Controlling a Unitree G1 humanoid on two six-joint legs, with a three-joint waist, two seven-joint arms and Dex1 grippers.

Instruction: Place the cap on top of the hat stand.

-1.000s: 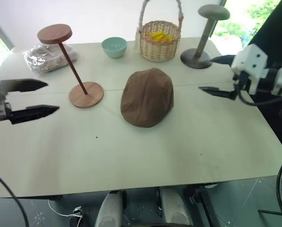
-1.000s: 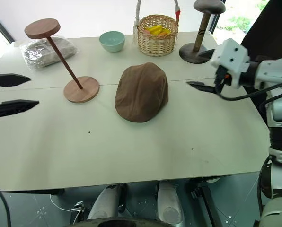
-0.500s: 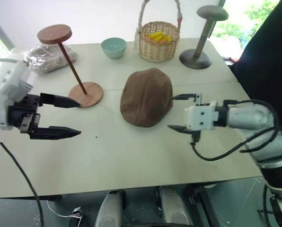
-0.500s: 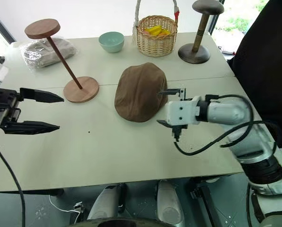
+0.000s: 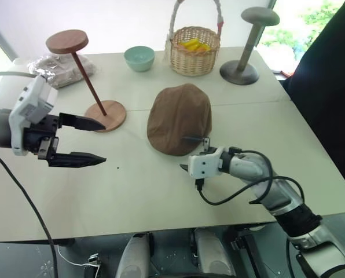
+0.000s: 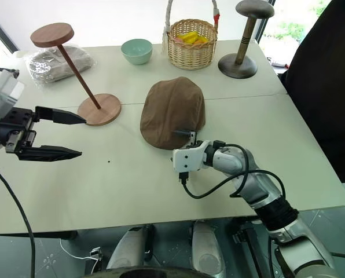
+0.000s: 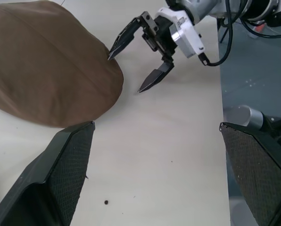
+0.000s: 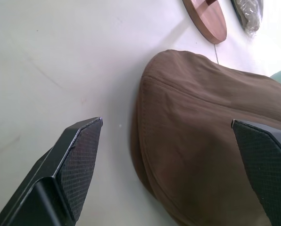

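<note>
Two end effectors are in play, and I'm working the pickup with the right one. The cap (image 5: 179,119) lies flat at the middle of the tabletop (image 5: 161,191), crown up, with the hat stand (image 5: 87,81) well apart at its nine o'clock, base on the tabletop, rod slanted, disc top bare. My right end effector (image 6: 181,152) sits low at the cap's five o'clock edge with its fingers spread wide, nothing in them; the upper fingertip looks to be right at or just over the brim, the lower one down by the tabletop. In the right wrist view the cap's folded edge runs between the two fingers, so I judge the approach is lined up. To do this well I'd slide the lower finger under the rim while keeping it flush to the tabletop, get a good fold of fabric between the pads before closing, and avoid shoving the cap toward eleven o'clock, since soft cloth tends to bunch and skate. My left end effector (image 5: 91,141) hovers above the tabletop at the cap's nine o'clock, fingers also apart and empty, just in front of the stand's base. I'd keep it clear of the rod, as a knock could tip the stand.
</note>
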